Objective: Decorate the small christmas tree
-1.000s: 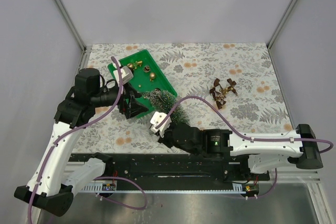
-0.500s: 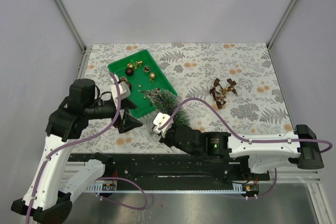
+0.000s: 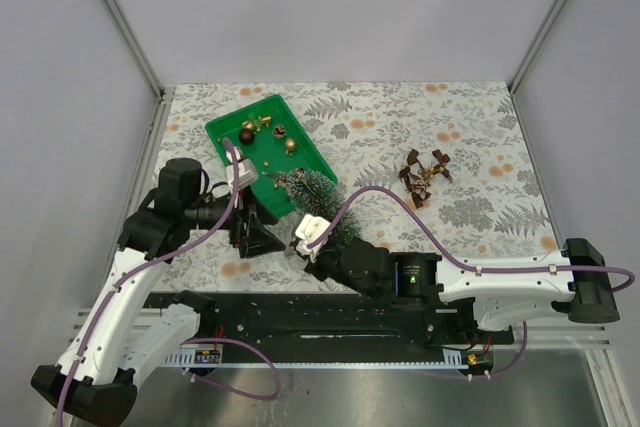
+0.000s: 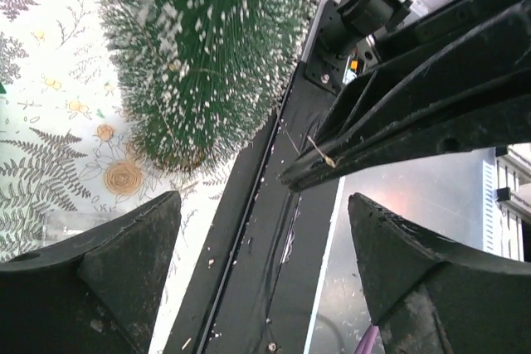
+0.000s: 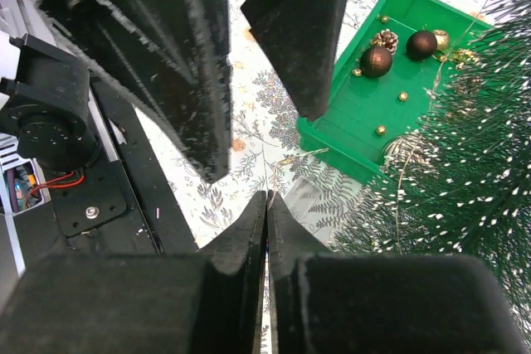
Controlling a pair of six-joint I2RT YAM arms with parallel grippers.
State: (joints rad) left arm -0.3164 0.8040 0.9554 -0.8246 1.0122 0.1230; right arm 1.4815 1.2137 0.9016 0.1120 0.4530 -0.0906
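Observation:
The small christmas tree (image 3: 316,199) leans at the near corner of the green tray (image 3: 300,164); it also shows in the left wrist view (image 4: 207,47) and the right wrist view (image 5: 452,196). My right gripper (image 3: 302,245) (image 5: 267,195) is shut on a thin gold wire (image 5: 309,157) that runs from its tips toward the tree. The wire end also shows at those tips in the left wrist view (image 4: 320,152). My left gripper (image 3: 262,237) (image 4: 264,205) is open and empty, just left of the right gripper's tips, facing them.
The tray (image 5: 348,113) holds brown baubles (image 5: 376,61), a small pinecone (image 5: 385,39) and gold beads. A brown ornament (image 3: 425,173) lies on the cloth at the right. The black base rail (image 3: 300,312) runs along the near edge.
My left gripper drew back from the tray and tree toward the near edge, then moved right toward the right gripper's tips. The right gripper has barely moved.

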